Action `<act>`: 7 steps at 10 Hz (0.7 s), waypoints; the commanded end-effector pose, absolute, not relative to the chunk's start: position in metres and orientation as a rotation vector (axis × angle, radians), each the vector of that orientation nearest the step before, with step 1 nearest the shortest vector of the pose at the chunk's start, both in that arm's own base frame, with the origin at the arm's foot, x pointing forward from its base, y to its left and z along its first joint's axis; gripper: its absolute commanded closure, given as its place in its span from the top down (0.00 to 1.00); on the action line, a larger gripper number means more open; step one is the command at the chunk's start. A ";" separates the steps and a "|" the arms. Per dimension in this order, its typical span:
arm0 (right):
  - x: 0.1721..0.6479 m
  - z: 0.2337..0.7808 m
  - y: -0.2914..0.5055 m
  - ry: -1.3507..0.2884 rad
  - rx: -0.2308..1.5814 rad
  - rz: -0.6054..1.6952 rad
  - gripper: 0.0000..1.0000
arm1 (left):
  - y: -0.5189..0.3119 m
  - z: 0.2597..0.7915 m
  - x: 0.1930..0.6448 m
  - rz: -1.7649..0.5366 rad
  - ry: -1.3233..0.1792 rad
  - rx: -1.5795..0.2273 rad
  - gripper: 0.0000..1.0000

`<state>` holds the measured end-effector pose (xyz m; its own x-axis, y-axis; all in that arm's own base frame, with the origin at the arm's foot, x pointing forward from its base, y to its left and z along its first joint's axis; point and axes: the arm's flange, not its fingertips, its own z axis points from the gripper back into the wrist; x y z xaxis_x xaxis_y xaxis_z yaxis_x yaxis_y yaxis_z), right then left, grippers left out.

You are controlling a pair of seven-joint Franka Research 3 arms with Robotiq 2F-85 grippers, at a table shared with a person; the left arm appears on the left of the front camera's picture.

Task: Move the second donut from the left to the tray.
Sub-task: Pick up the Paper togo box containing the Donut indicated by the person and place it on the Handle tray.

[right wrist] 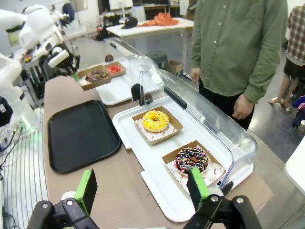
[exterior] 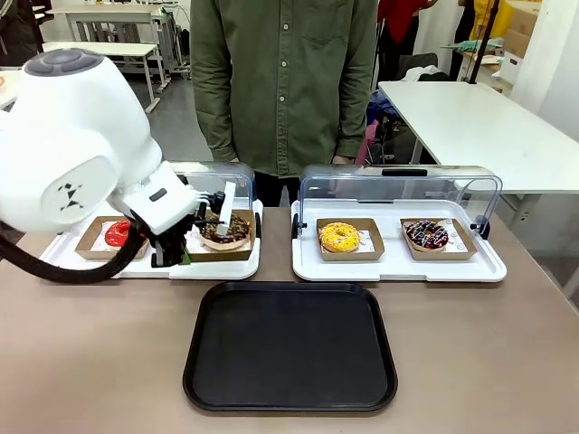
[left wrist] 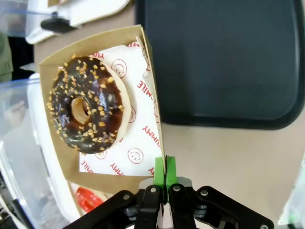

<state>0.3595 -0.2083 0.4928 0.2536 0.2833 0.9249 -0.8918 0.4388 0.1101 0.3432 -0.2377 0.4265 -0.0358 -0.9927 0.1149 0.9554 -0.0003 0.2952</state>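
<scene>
The chocolate-glazed donut with golden sprinkles (exterior: pixel 226 229) (left wrist: pixel 88 105) (right wrist: pixel 96 75) lies in its brown cardboard holder (left wrist: pixel 57 67) on white paper, lifted above the left white display tray (exterior: pixel 217 268). My left gripper (exterior: pixel 181 256) (left wrist: pixel 164 172) is shut, its green pads pinching the holder's near edge. The black tray (exterior: pixel 289 348) (left wrist: pixel 219 57) (right wrist: pixel 81 133) lies just in front, with nothing on it. In the right wrist view my right gripper (right wrist: pixel 143 186) hangs open above the table, short of the right display tray.
A red-glazed donut (exterior: pixel 118 233) (left wrist: pixel 88 198) sits left of the held holder. The right display tray (exterior: pixel 398 268) holds a yellow donut (exterior: pixel 339 237) (right wrist: pixel 156 120) and a dark donut with pink sprinkles (exterior: pixel 427 235) (right wrist: pixel 192 160). Clear lids stand open behind. A person (exterior: pixel 280 81) stands at the far side.
</scene>
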 end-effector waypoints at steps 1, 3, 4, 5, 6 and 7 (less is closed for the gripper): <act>0.362 0.494 -0.208 -1.043 0.743 0.920 1.00 | -0.255 0.417 0.312 -1.523 -0.360 0.106 0.01; 0.362 0.494 -0.208 -1.043 0.743 0.920 1.00 | -0.277 0.410 0.287 -1.517 -0.387 0.093 0.01; 0.362 0.494 -0.208 -1.043 0.743 0.920 1.00 | -0.287 0.407 0.277 -1.524 -0.397 0.098 0.01; 0.362 0.494 -0.208 -1.043 0.743 0.920 1.00 | -0.299 0.400 0.268 -1.535 -0.404 0.102 0.01; 0.362 0.494 -0.208 -1.043 0.743 0.920 1.00 | -0.308 0.394 0.263 -1.542 -0.399 0.088 0.01; 0.362 0.494 -0.208 -1.043 0.743 0.920 1.00 | -0.316 0.386 0.258 -1.561 -0.382 0.083 0.01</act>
